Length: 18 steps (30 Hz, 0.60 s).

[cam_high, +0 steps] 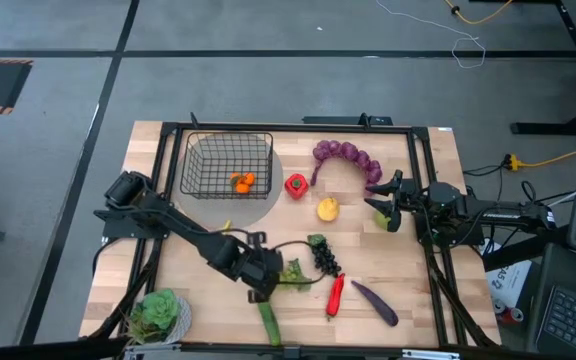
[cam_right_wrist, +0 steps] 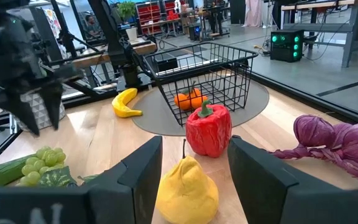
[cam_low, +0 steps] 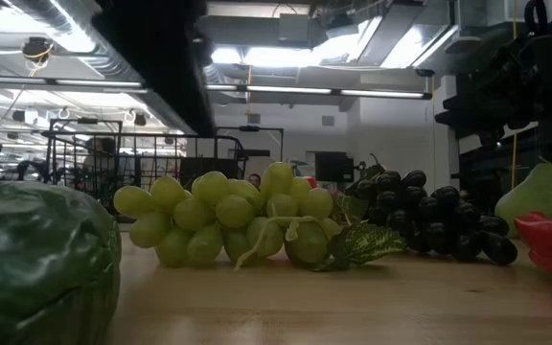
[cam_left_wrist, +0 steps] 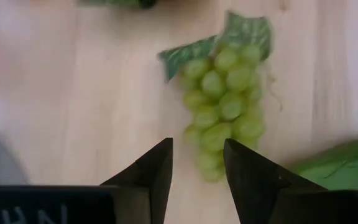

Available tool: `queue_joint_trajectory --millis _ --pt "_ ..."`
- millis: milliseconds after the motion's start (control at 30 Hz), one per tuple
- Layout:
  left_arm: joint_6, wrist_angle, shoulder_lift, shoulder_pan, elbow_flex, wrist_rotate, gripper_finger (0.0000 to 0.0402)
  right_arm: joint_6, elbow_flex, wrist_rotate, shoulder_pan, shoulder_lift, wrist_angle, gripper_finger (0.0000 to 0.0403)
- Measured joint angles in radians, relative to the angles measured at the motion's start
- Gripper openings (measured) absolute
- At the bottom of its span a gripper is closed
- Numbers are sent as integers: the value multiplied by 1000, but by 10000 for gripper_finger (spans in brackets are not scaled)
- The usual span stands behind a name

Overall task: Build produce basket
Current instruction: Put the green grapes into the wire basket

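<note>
While the small square black wire-mesh basket (cam_high: pixel 226 165) stands at the far left of the table holding only two small orange fruits (cam_high: pixel 242 182), the left gripper (cam_high: pixel 264 277) hovers with fingers spread directly over the bunch of pale green toy grapes (cam_left_wrist: pixel 224 107) at the near centre. The bunch's long axis runs forward from the gap between the fingers, its tip just ahead of them. To the right, the right gripper (cam_right_wrist: pixel 194 163), likewise spread, waits just short of the yellow pear-shaped toy fruit (cam_right_wrist: pixel 186 186). The left arm is the nearer to the grapes.
</note>
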Motion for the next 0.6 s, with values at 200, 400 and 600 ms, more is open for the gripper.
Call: queue_joint_trajectory --millis 200,400,600 --pt "73 74 74 14 -2 38 137 -2 0 -2 0 1 0 184" --pt "81 203 147 33 0 125 137 -4 0 -2 0 2 0 184" --pt "53 195 193 45 3 166 138 -4 0 -2 0 9 0 184"
